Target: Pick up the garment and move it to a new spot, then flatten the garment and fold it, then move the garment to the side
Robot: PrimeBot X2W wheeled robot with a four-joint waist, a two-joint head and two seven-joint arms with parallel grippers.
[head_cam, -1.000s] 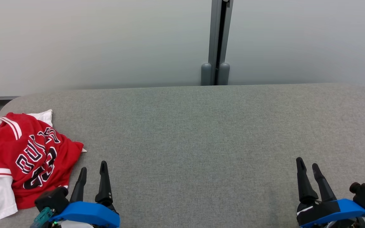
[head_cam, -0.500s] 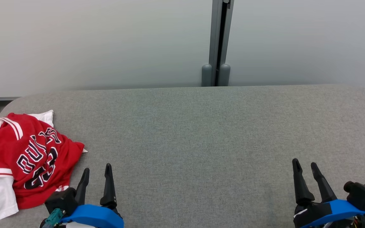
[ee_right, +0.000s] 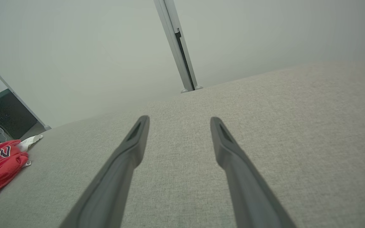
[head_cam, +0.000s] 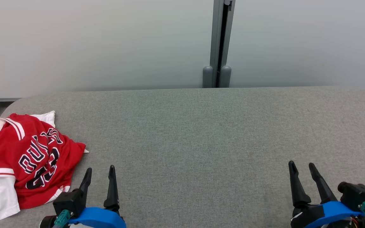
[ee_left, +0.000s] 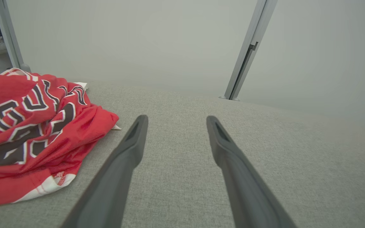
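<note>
Grey fabric table [head_cam: 201, 126] lies before pale wall [head_cam: 106, 41] and post [head_cam: 215, 31].

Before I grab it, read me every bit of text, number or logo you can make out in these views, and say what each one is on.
"BULLS": black, white-edged letters across the red jersey; creases partly fold the middle letters.
"3": second digit of the number below the letters; the first digit is crumpled, possibly a 2, but I cannot tell.
Small red mark on the jersey's white hem: too small to read.
No other text is legible.
</note>
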